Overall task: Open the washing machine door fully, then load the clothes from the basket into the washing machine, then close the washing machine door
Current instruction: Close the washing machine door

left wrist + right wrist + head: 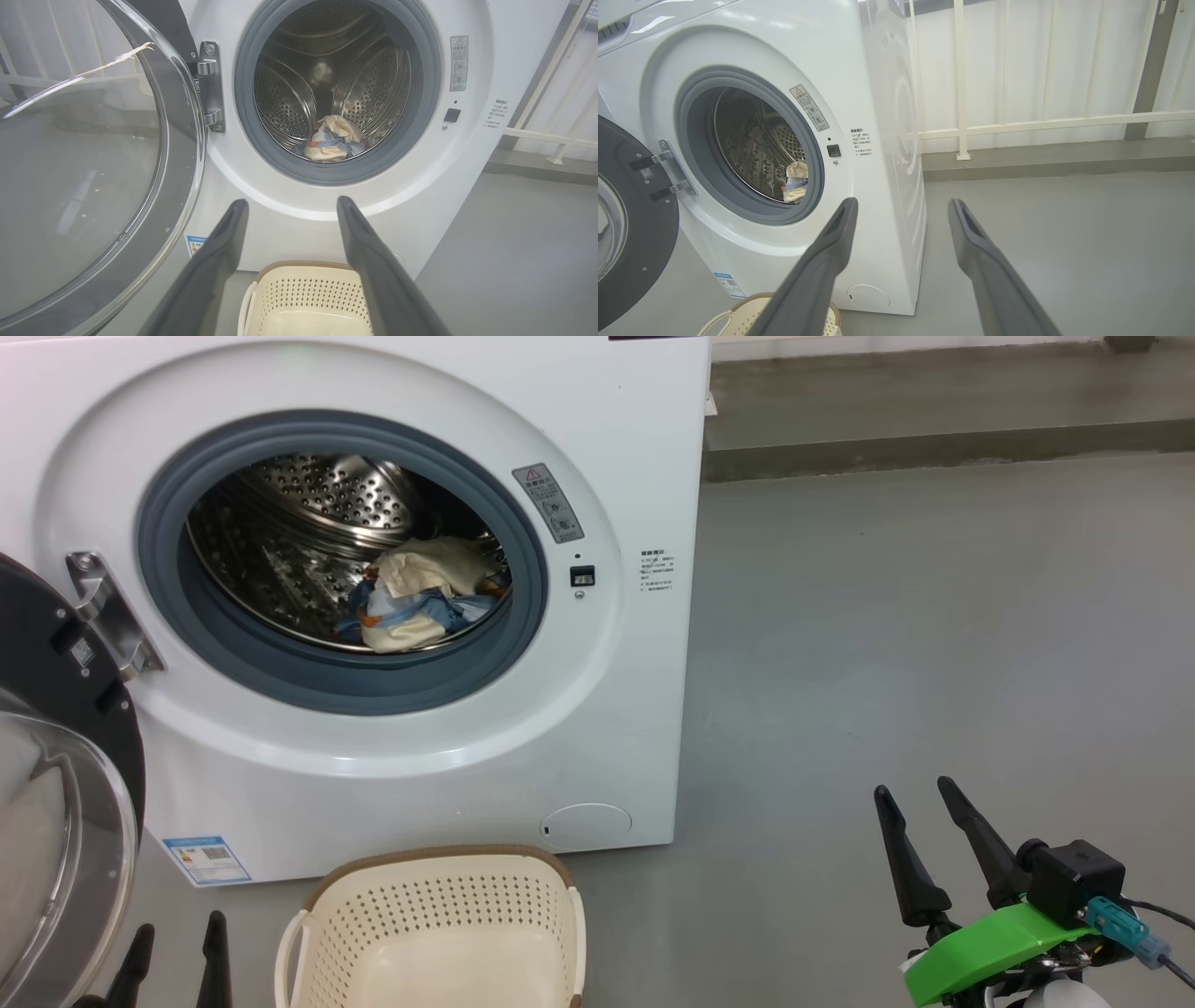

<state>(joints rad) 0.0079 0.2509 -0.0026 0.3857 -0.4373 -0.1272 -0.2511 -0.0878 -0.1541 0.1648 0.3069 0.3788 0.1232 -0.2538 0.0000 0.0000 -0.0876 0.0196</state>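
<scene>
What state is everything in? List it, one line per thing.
door, swung wide open on its hinge.
washing machine, open, clothes inside.
clothes, piled at the bottom of the drum.
basket, upright on the floor, no clothes in the part that shows.
lower flap, shut.
left gripper, open, empty.
right gripper, open, empty.

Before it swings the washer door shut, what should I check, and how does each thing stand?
1. All visible clothes inside the drum: ok.
2. The grey rubber ring free of fabric: ok.
3. The basket emptied: the visible inside is bare, the near end is cut off; cannot tell.
4. The left gripper open and empty, beside the washing machine door: ok.
5. The right gripper open, empty, out of the door's way: ok.
</scene>
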